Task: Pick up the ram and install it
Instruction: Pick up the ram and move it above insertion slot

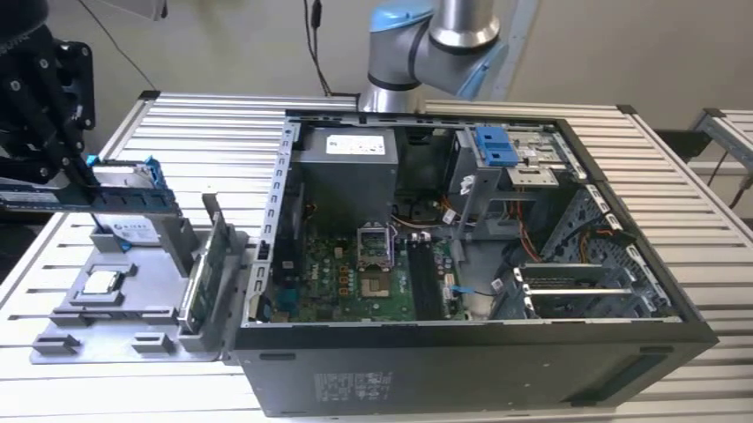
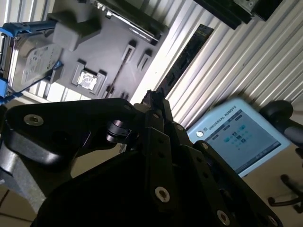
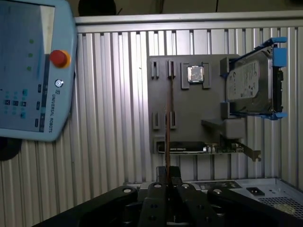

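Note:
The ram (image 1: 41, 198) is a slim dark strip held level above the grey parts holder (image 1: 153, 313) at the exterior view's left. My gripper (image 1: 73, 176) is shut on it from above. The first wrist view shows the ram (image 3: 169, 123) edge-on as a thin line running out from my gripper (image 3: 168, 176) over the holder (image 3: 189, 123). In the second wrist view the ram (image 2: 187, 56) is a long dark strip reaching away from my gripper (image 2: 154, 101). The open computer case (image 1: 659, 291) lies to the exterior view's right, with the motherboard's memory slots (image 1: 424, 273) showing.
A silver hard drive in a blue frame (image 1: 130, 225) (image 3: 251, 80) (image 2: 28, 61) and a small square CPU (image 1: 100, 282) (image 3: 195, 74) (image 2: 88, 79) sit in the holder. A circuit card (image 1: 203, 278) stands at the holder's edge by the case. A teach pendant (image 3: 28, 71) (image 2: 236, 137) lies on the slatted table.

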Action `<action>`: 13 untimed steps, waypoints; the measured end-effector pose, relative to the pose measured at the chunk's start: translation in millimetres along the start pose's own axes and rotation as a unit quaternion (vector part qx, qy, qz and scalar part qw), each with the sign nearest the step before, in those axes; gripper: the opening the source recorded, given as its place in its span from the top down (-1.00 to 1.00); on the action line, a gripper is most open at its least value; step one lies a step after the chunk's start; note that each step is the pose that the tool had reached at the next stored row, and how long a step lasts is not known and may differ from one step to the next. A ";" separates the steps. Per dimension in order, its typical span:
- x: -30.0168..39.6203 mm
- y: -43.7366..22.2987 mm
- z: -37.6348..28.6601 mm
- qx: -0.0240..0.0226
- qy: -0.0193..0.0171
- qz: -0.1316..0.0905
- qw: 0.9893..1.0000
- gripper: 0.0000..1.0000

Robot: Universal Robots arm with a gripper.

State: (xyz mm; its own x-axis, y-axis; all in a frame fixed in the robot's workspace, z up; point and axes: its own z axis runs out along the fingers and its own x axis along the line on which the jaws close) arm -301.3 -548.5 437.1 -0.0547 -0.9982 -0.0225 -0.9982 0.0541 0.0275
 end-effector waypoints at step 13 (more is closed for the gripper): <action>-1.4 -25.6 -0.6 0.000 0.000 0.000 1.000 0.72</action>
State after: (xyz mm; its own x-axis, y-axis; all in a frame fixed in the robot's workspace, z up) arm -275.6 -548.5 437.0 -0.0548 -0.9982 -0.0226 -0.9981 0.0541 0.0277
